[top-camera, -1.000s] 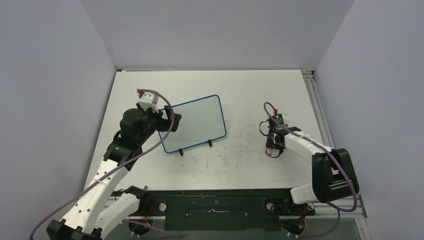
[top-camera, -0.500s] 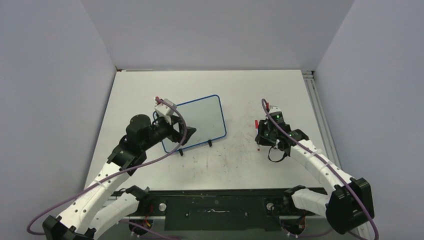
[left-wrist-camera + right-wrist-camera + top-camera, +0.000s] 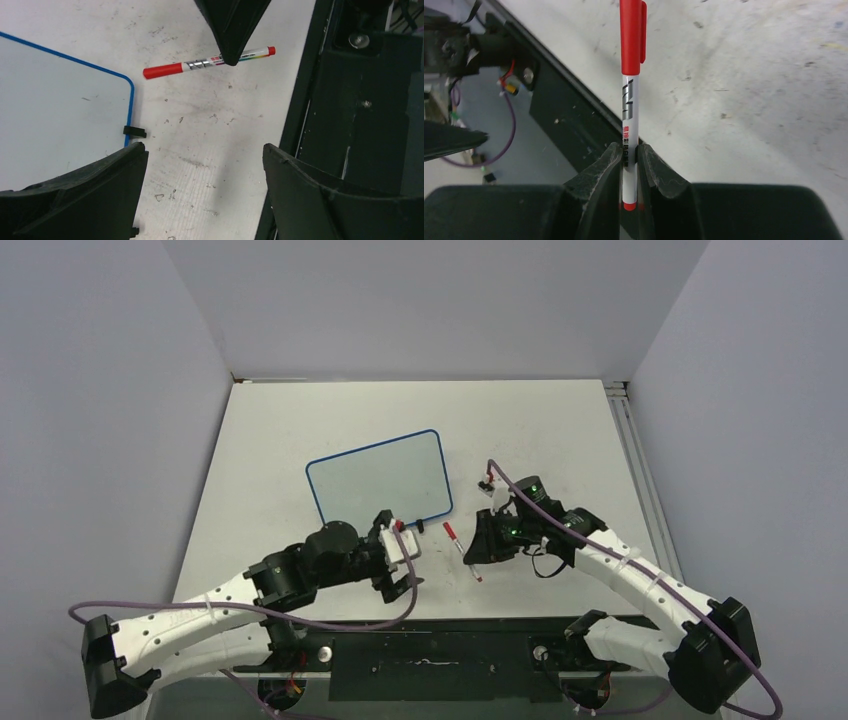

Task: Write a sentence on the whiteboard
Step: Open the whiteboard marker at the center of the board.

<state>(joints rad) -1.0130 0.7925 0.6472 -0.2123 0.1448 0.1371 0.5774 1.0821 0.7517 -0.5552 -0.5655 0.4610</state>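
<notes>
Grips the red marker (image 3: 630, 100) between the closed right fingers (image 3: 606, 167), low on the barrel near its tail, with the cap (image 3: 631, 35) on and pointing straight out ahead of them; probably a hold meant to offer the capped end to the other arm for uncapping before any writing. Holds the left fingers (image 3: 90, 192) spread wide and empty, facing the marker lying crosswise ahead of them, clear of both tips; reads as a stance ready to close on the cap. Cannot tell whether the marker touches the tabletop (image 3: 210, 130) or hangs just above it. Finds the whiteboard (image 3: 60, 100) flat on the tabletop, ahead and to the left of the left fingers, with its near corner and one black clip foot (image 3: 135, 132) just beside the left-hand tip; from the right fingers, beyond the cap end, near but apart. Shows no lettering on the board, so judges the sentence not yet begun
</notes>
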